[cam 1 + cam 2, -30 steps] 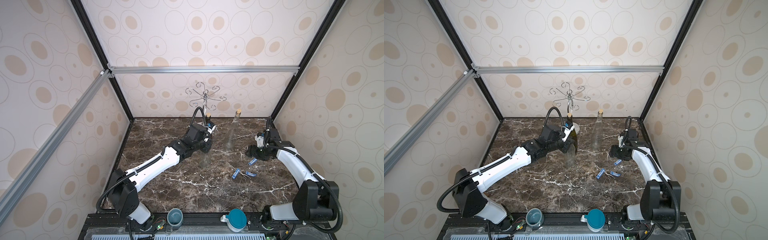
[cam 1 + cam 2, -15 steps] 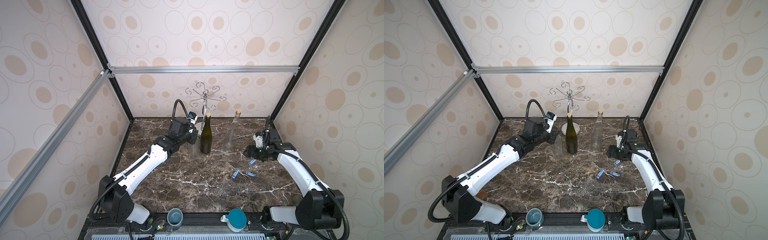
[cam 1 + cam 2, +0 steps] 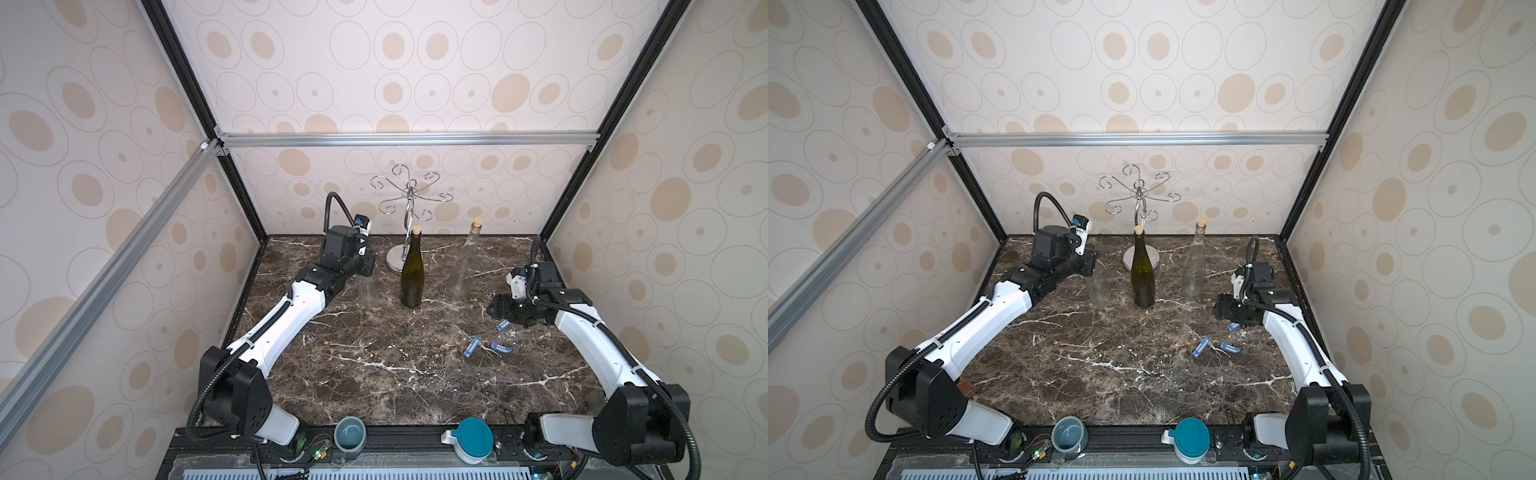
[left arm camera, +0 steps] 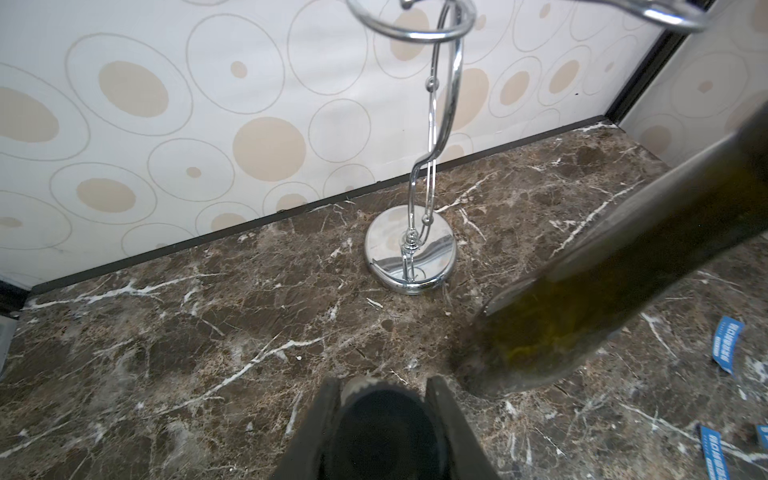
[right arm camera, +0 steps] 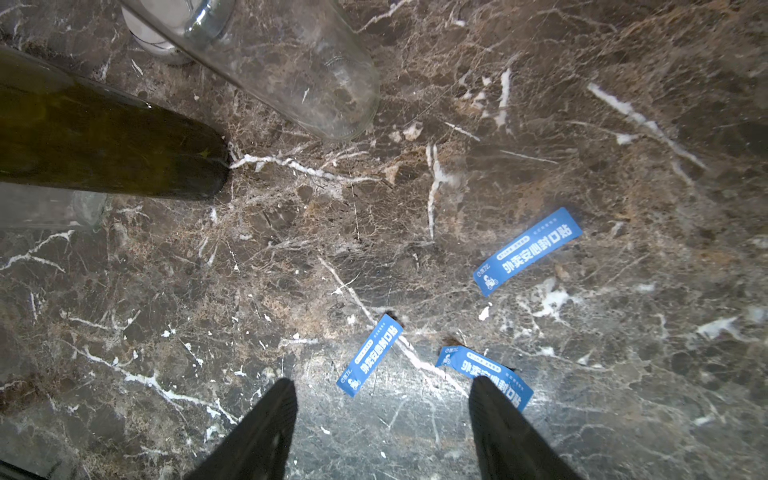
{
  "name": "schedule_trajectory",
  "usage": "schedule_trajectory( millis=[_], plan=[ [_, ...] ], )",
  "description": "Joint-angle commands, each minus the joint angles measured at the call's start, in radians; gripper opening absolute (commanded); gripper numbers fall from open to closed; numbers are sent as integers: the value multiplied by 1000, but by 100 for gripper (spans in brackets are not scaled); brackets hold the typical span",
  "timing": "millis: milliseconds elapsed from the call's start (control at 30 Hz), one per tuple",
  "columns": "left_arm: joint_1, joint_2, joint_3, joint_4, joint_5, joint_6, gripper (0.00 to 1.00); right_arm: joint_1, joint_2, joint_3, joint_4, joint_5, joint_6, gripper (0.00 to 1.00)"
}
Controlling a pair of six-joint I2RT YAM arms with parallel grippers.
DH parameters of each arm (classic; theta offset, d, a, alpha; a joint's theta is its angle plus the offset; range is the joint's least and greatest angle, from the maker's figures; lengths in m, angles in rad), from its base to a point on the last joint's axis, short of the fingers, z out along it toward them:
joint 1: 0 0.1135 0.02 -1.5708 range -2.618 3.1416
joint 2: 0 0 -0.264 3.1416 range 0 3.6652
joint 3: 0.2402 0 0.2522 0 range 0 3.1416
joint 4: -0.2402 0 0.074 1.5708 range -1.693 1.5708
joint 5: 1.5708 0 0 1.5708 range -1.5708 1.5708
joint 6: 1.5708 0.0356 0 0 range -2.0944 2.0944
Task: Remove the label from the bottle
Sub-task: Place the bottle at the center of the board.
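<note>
Where the left arm [image 3: 291,313] is stretched toward 11 o'clock on the tabletop [image 3: 374,374], the left jaws are seen pinching the top of a short clear bottle [image 3: 368,291], which is held upright; whether its base is resting on the marble cannot be told. In the left wrist view a dark round top is clamped between the two fingers [image 4: 328,415]. A corked green bottle [image 3: 411,276] is stood upright just beside it, toward 3 o'clock from it, and a corked tall clear bottle [image 3: 462,266] is stood near 1 o'clock. A chrome glass rack [image 3: 409,199] is set at 12 o'clock, behind the green bottle. The right jaws are held spread apart, low over the tabletop near 3 o'clock, with nothing pinched. Three blue labels [image 3: 1202,347] are found lying loose on the marble around 4 o'clock: the first label [image 3: 503,325] is partly hidden from above by the right arm [image 3: 582,332], while the second label [image 3: 471,347] and the third label [image 3: 502,348] are laid close together nearer the front edge. In the right wrist view one fingertip [image 5: 490,415] is seen overlapping a label.
</note>
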Motion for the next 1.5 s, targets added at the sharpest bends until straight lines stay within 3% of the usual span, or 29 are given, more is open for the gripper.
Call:
schedule_trajectory(
  millis=[0,333,500,633,733,833,967,1200,1467],
  plan=[
    [15,5,12,103,-12,16,9,7,-21,-14,-12,-10,5,69],
    [36,48,2,153,-13,-11,10,7,-22,-16,-15,-6,-1,69],
    [36,52,-8,155,-21,-15,16,7,-23,-20,-13,-3,-3,69],
    [36,51,-20,156,-23,-18,30,7,-19,-18,-8,-8,-1,69],
    [36,45,-20,153,-23,-16,48,7,-21,-14,-5,-18,2,69],
    [36,39,-12,149,-27,-15,52,7,-24,-10,-2,-22,4,69],
    [36,32,10,139,-26,-12,67,7,-35,-4,-3,-13,1,69],
    [37,5,59,127,-36,6,100,7,-62,15,-8,6,-25,69],
    [52,-56,56,157,-52,42,100,7,-68,67,11,55,-60,72]
  ],
)
